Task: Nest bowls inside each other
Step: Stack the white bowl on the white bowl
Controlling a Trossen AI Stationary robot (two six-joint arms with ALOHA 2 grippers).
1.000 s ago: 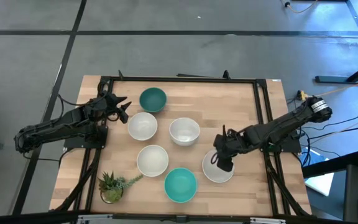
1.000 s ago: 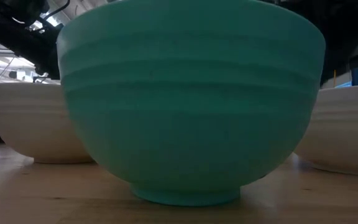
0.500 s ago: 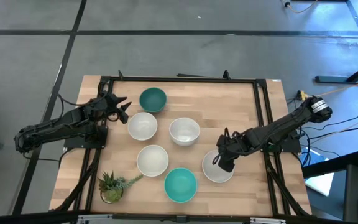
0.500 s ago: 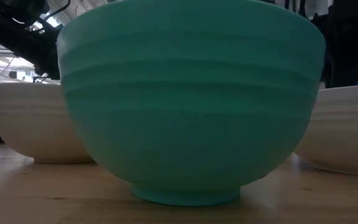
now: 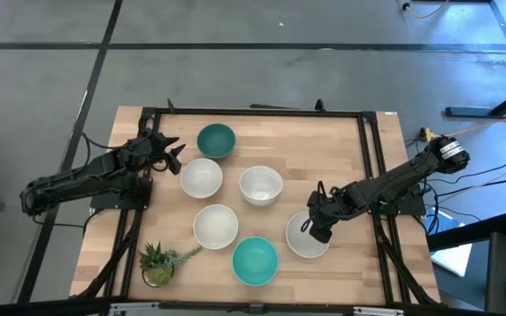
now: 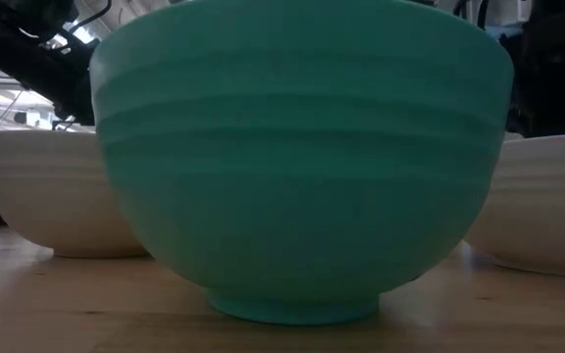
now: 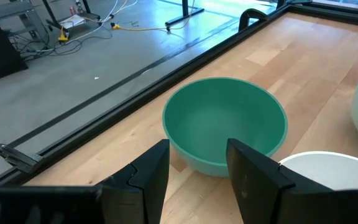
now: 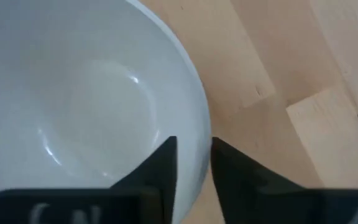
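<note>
The right end effector point(image 8: 193, 171) straddles the rim of a white bowl point(image 5: 305, 239) at the worktop's point(image 5: 332, 149) right front, one finger inside, one outside, closing on the wall. The left end effector point(image 7: 197, 163), fingers spread, hovers beside the dark teal bowl point(image 7: 225, 129) at the rear left. Three more white bowls point(image 5: 260, 185) and a turquoise bowl point(image 5: 255, 261) sit apart between them.

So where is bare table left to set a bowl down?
Bare wood lies along the far edge right of the dark teal bowl, and near the front edge right of the turquoise bowl. The middle is crowded: four white bowls, the turquoise bowl, and the right gripper.
</note>
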